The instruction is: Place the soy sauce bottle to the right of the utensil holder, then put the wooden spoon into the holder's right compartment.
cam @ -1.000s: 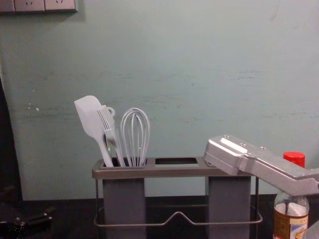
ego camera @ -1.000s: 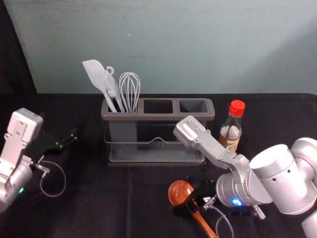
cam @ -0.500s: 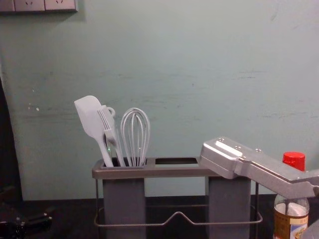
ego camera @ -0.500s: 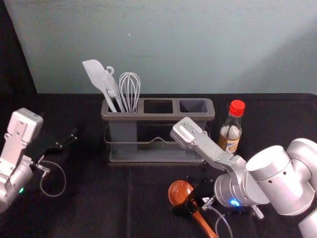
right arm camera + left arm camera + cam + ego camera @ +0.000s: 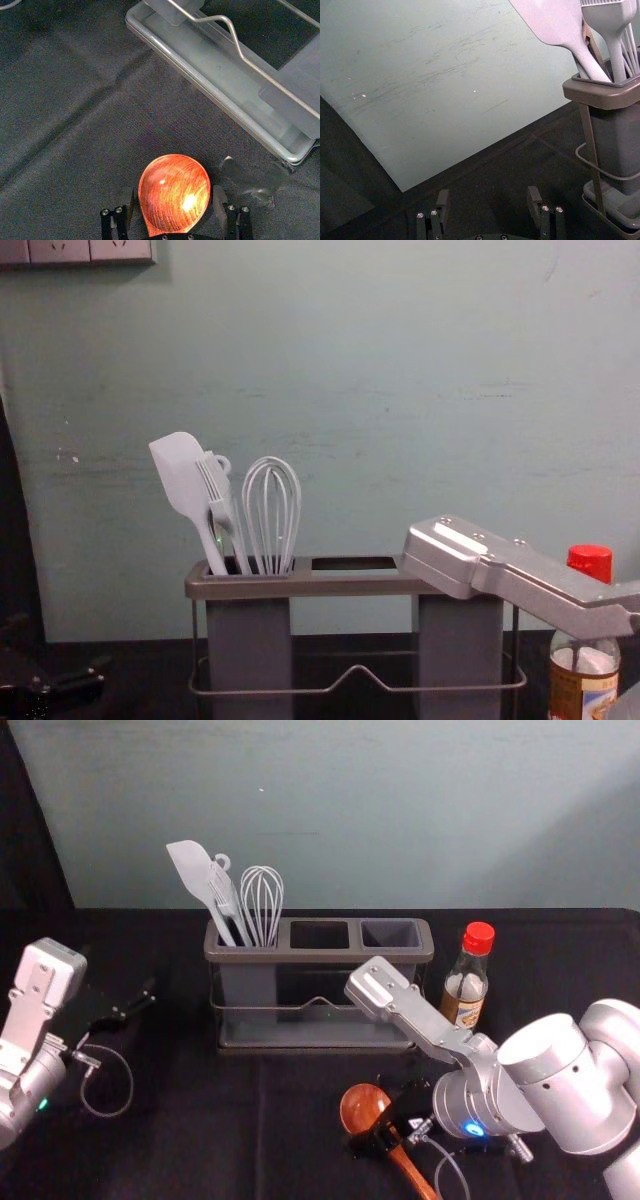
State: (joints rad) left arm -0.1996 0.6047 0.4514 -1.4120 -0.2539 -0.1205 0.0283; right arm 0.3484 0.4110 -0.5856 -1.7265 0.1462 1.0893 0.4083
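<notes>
The soy sauce bottle [image 5: 467, 978] with its red cap stands upright, right of the utensil holder [image 5: 320, 958]. On the cloth in front lies the wooden spoon [image 5: 363, 1106], its handle toward the lower right. My right gripper [image 5: 376, 1116] is low over the spoon; in the right wrist view the right gripper [image 5: 173, 196] is open, its fingers on either side of the spoon's bowl [image 5: 174, 192]. The holder's right compartment [image 5: 391, 934] is empty. Off to the left is my idle left gripper [image 5: 135, 1005]; its own wrist view shows the left gripper [image 5: 488, 195] open.
A white spatula [image 5: 193, 875], a brush and a whisk [image 5: 262, 905] stand in the holder's left compartment. In the chest view, the right arm's silver link [image 5: 520, 575] passes before the holder's right end and the bottle [image 5: 583, 680].
Compared with a second ago, the right arm's silver links have shifted slightly left. The spoon, bottle, holder and left arm are where they were.
</notes>
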